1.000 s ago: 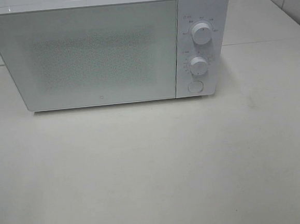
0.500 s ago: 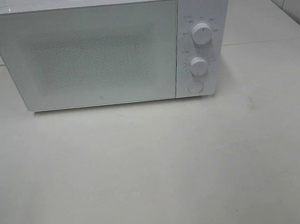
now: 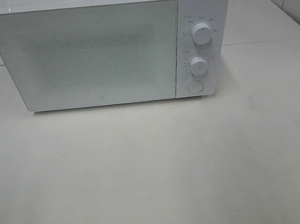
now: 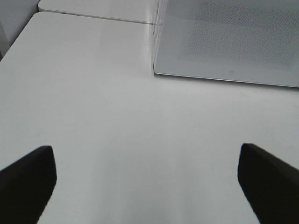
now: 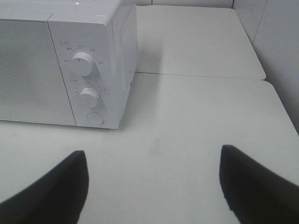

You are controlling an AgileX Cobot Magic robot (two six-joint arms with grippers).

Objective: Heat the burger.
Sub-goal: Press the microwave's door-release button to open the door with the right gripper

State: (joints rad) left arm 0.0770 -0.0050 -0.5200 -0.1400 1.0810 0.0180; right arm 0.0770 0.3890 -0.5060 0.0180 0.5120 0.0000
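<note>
I cannot find the burger in any of my views: it is not on the table (image 3: 155, 174), and if it sits inside the microwave (image 3: 204, 4) the door (image 3: 88, 54) hides it, so I cannot tell. The door is shut flush, a flat glossy panel with a fine dotted screen across its middle that lets nothing through. The microwave is a boxy white shell with smooth, faintly reflective walls, set at the far side of the table with its front facing my arms, which I judge puts the controls within reach. To the right of the door stand the upper knob (image 3: 201, 34), the lower knob (image 3: 199, 65) and, beneath them, a round flat button (image 3: 195, 86); both knobs are white ribbed cylinders ringed by small marks too fine to read. The table is matt white and slightly scuffed. My left gripper (image 4: 147, 182) hangs over bare table near the door's corner, dark fingers spread wide, holding nothing. My right gripper (image 5: 154, 186) is likewise spread and empty, facing the controls
</note>
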